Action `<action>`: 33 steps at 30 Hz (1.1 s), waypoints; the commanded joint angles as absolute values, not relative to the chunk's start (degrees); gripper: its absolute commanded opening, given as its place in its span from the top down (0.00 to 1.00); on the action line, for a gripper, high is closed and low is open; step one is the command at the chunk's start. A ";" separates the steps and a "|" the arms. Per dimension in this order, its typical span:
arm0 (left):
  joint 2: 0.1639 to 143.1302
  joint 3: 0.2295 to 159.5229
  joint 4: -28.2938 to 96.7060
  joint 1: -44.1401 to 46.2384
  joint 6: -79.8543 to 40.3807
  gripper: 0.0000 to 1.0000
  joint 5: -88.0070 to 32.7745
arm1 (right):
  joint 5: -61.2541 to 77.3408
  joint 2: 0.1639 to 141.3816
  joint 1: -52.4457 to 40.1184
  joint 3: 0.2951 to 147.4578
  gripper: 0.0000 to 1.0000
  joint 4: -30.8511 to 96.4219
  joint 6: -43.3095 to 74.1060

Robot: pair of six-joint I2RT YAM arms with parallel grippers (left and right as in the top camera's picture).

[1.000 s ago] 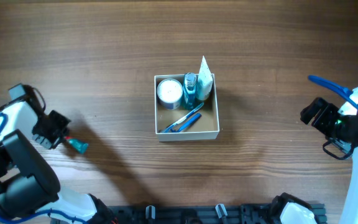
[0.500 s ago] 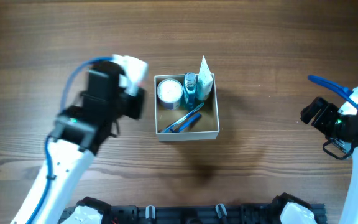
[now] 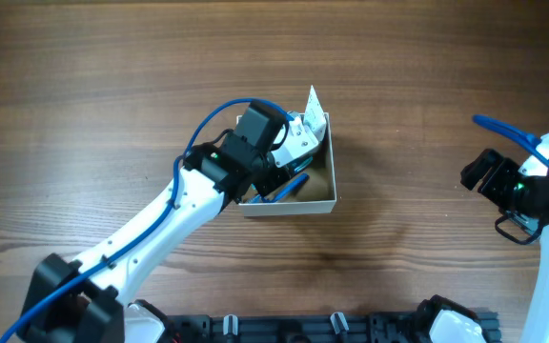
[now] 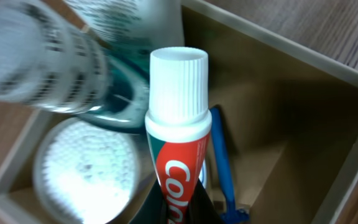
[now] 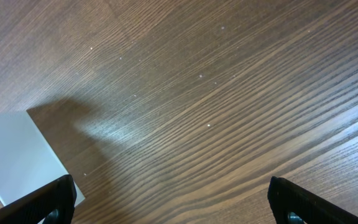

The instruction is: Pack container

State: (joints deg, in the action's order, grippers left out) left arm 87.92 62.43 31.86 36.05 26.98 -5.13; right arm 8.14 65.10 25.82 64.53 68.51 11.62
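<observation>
Swung in from the table's left edge, the left gripper (image 3: 291, 152) now hangs over the container (image 3: 303, 207) at mid-table, fingers clamped on a toothpaste tube (image 4: 178, 143) whose cap points inside, near the white jar (image 4: 82, 171) and blue toothbrush (image 4: 221, 162); the right gripper (image 5: 169, 186) is spread wide, well apart

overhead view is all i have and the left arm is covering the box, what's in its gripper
Observer: The left wrist view shows the left gripper holding a red toothpaste tube, its white cap pointing into the container.
Operator: anything in the way of the cap
Observer: The cap is over the tan floor, and a blue toothbrush lies right behind the tube.
Operator: right gripper open or shut
Observer: The right wrist view shows the right gripper open, fingers wide apart over the table.
</observation>
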 commanded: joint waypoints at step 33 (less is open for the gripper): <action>77.12 62.78 32.08 1.26 -7.73 0.00 0.69 | 1.48 76.82 -1.43 65.43 0.00 39.03 4.62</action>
